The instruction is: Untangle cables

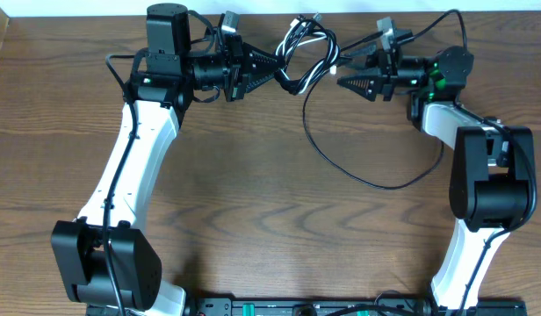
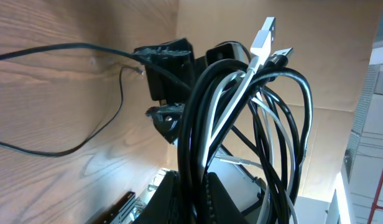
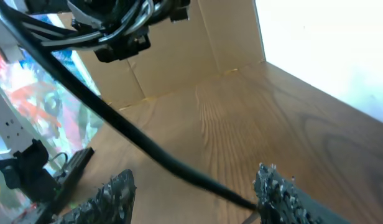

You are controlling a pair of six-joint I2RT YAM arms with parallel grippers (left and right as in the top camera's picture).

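The cables (image 1: 304, 54) form a tangled bunch of black and white cords at the back middle of the table. My left gripper (image 1: 275, 75) is shut on this bunch. In the left wrist view the cables (image 2: 241, 124) rise in loops from between the left gripper (image 2: 191, 174) fingers, with a white plug (image 2: 263, 37) on top. One long black cable (image 1: 367, 182) trails from the bunch in a wide loop over the table. My right gripper (image 1: 343, 82) faces the bunch from the right, open. In its own view the right gripper (image 3: 194, 174) is open and that black cable (image 3: 160, 158) runs between the fingers, ending against the right one.
A white wall (image 3: 179, 56) stands behind the wooden table (image 1: 253, 211). A black strip of equipment (image 1: 297, 307) lies along the front edge between the arm bases. The right arm's own thick black cables (image 1: 429, 31) arch above its wrist.
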